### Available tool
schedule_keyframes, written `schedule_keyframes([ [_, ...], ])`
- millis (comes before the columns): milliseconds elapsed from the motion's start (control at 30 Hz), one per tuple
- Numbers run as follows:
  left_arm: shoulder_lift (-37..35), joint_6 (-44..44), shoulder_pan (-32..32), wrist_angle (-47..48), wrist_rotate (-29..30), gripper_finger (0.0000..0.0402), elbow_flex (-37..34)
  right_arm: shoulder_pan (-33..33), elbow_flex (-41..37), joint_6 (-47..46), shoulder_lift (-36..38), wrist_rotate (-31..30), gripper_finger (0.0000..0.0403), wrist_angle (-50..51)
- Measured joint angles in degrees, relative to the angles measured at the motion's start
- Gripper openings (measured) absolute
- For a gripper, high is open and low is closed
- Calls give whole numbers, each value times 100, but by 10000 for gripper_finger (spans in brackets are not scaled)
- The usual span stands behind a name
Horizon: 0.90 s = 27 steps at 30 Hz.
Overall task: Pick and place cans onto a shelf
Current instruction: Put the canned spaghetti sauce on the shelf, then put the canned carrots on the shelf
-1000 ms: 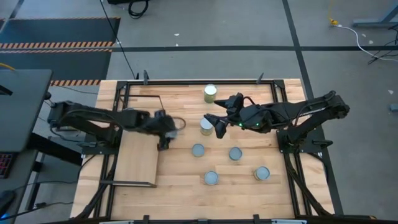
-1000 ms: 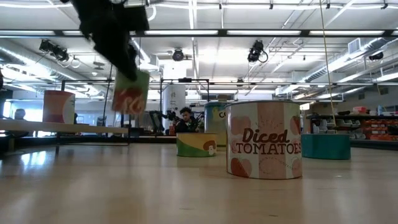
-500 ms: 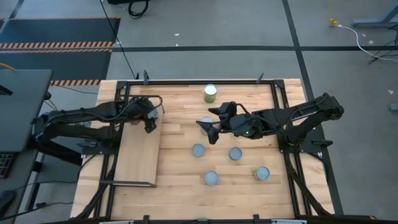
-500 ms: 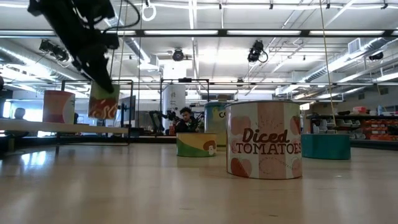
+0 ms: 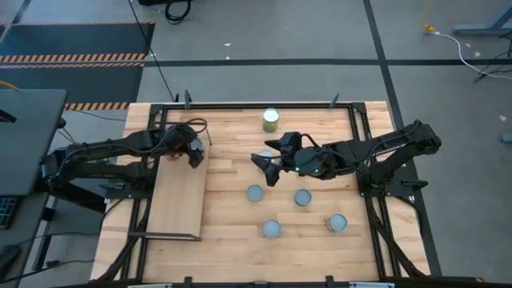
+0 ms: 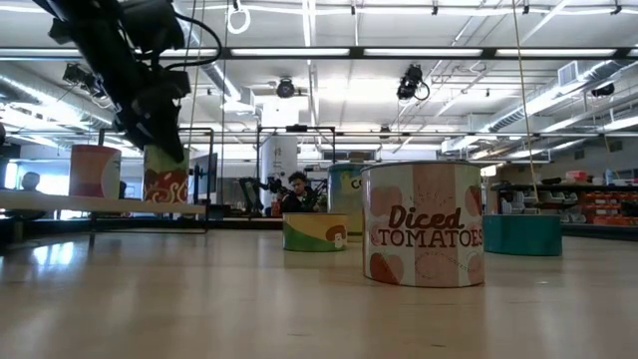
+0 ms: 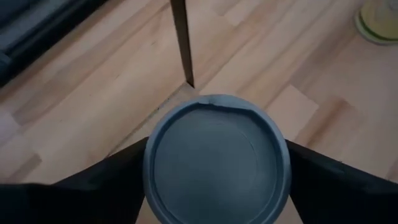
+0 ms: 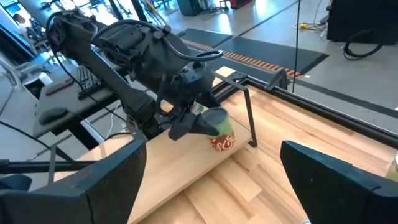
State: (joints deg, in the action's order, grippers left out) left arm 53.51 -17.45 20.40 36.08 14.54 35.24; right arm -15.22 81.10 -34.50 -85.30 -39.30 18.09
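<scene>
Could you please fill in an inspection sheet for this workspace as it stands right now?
Surface: plank tabletop, black-framed.
Job's things: shelf on the table's left side; green-and-red can at its far end, between the left gripper's fingers; six more cans on the tabletop, one labelled Diced Tomatoes.
Clutter: nothing seen.
Grippers: left gripper around the green-and-red can, whether gripping or letting go not clear; right gripper open over a can mid-table.
Cables: black cable on the floor beyond the table.
Surroundings: a person in the room behind.
</scene>
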Motion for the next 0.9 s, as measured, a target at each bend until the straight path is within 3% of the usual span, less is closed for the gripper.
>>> schedule_keyframes([
  [300, -4, 4, 0, 66, -80, 354, 17, 149, 0, 244, 0, 3, 383, 2],
  [567, -5, 471, 0, 759, 207, 354, 658, 271, 0, 533, 2, 135, 383, 34],
  [900, -6, 613, 0, 1313, -42, 355, 1546, 474, 0, 468, 9, -54, 392, 2340],
])
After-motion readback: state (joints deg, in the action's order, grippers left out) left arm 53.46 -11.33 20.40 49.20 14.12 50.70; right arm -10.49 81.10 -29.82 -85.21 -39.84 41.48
